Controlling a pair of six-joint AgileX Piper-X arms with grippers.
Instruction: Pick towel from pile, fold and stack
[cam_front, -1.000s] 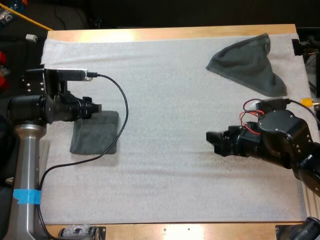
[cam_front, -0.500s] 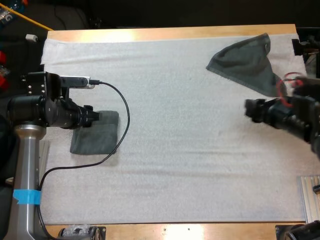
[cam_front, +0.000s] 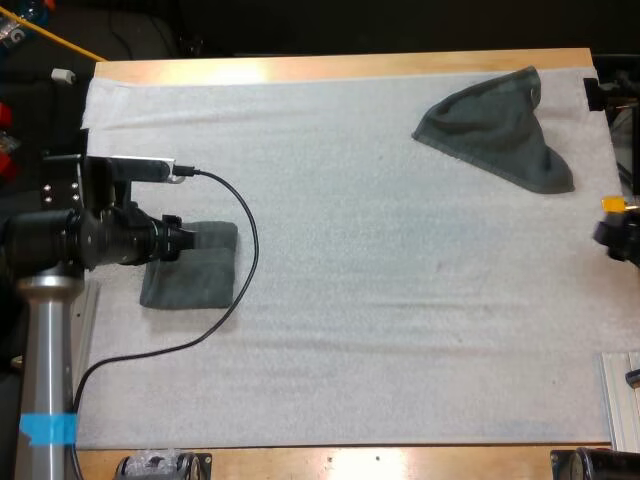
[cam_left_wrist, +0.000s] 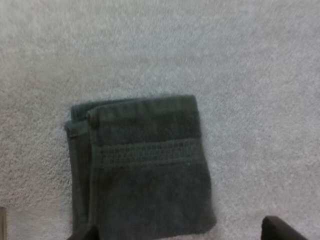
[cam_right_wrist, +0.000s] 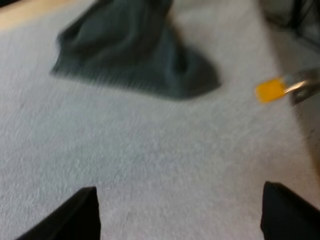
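Observation:
A folded dark grey-green towel (cam_front: 190, 268) lies flat on the white mat (cam_front: 350, 300) at its left side. My left gripper (cam_front: 188, 240) hovers over that towel's far-left part. In the left wrist view the folded towel (cam_left_wrist: 142, 165) lies below the gripper (cam_left_wrist: 180, 235), whose fingers (cam_left_wrist: 280, 230) stand wide apart and hold nothing. A crumpled towel (cam_front: 500, 125) sits at the mat's far right. My right gripper (cam_right_wrist: 182, 215) is open and empty over bare mat, with the crumpled towel (cam_right_wrist: 135, 55) well ahead of it. The right arm (cam_front: 622, 238) is at the mat's right edge.
The wooden table edge (cam_front: 340, 68) runs along the far side of the mat. A metal rail (cam_front: 622, 400) lies at the near right corner. A wide stretch of bare mat separates the two towels.
My right arm has pulled back from the middle right of the mat to its right edge. My left arm has shifted slightly toward the near edge over the folded towel.

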